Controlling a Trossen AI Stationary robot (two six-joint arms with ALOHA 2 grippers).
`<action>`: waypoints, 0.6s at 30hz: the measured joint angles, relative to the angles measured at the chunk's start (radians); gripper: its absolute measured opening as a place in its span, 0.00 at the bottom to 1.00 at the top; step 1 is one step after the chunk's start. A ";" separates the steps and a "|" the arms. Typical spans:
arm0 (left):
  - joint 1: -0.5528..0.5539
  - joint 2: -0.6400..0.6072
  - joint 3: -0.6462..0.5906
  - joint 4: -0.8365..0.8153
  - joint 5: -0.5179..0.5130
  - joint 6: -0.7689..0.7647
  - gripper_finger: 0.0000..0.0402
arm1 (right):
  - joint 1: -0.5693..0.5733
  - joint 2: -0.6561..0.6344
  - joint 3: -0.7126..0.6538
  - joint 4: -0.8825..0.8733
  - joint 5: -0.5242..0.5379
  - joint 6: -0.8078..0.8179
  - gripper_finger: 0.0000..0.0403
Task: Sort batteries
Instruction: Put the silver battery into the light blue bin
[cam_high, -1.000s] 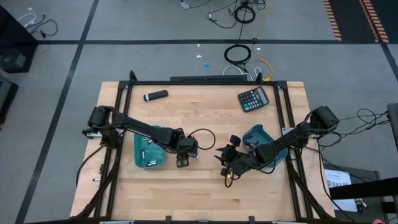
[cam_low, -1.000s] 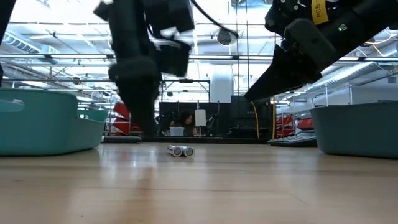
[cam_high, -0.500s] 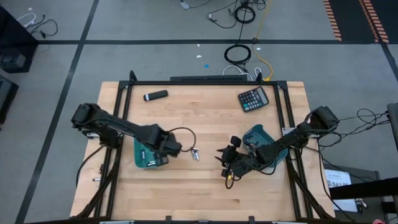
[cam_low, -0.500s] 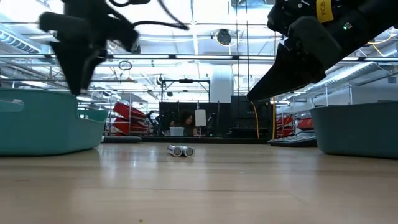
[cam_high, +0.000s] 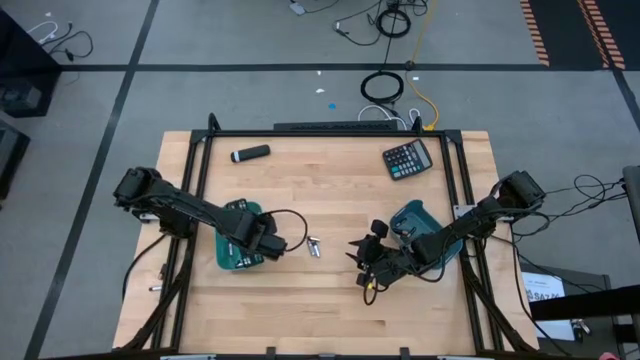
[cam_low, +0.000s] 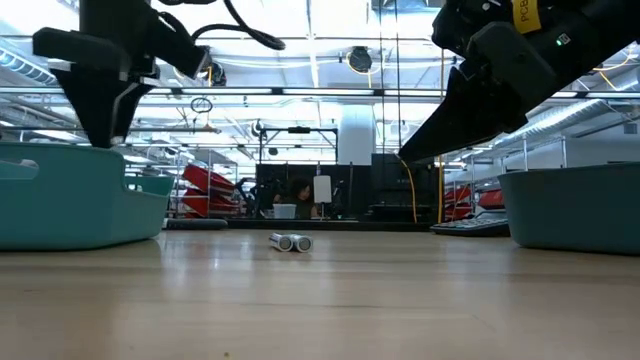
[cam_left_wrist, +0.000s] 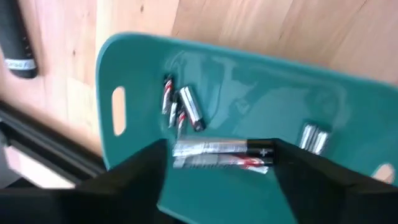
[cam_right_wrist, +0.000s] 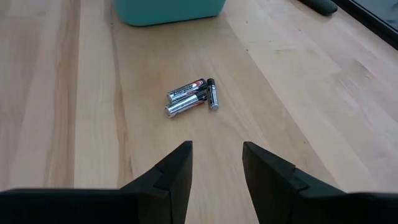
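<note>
left pincer opening to release two batteries above batteries in left teal bin, right pincer open, empty, over desk near three loose batteries

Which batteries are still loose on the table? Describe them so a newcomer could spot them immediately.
On the wooden table, look between the two teal bins, the left bin and the right bin. A small cluster of batteries lies there on bare wood, the only ones outside a bin.

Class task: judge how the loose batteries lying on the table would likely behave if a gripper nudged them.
The batteries are smooth round cylinders lying flat on bare wood, so they would probably roll. Touching in a cluster, one nudged would likely scatter the others. They look rigid.
</note>
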 joint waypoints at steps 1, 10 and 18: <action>-0.002 0.000 0.000 -0.013 -0.001 0.000 0.78 | 0.002 0.000 0.000 0.000 0.001 0.000 0.33; -0.003 0.000 0.000 -0.085 -0.003 -0.052 0.98 | 0.014 0.000 0.000 0.000 0.014 0.000 0.33; -0.003 0.000 0.000 0.017 -0.020 -0.049 0.98 | 0.014 0.000 0.000 0.000 0.020 -0.001 0.33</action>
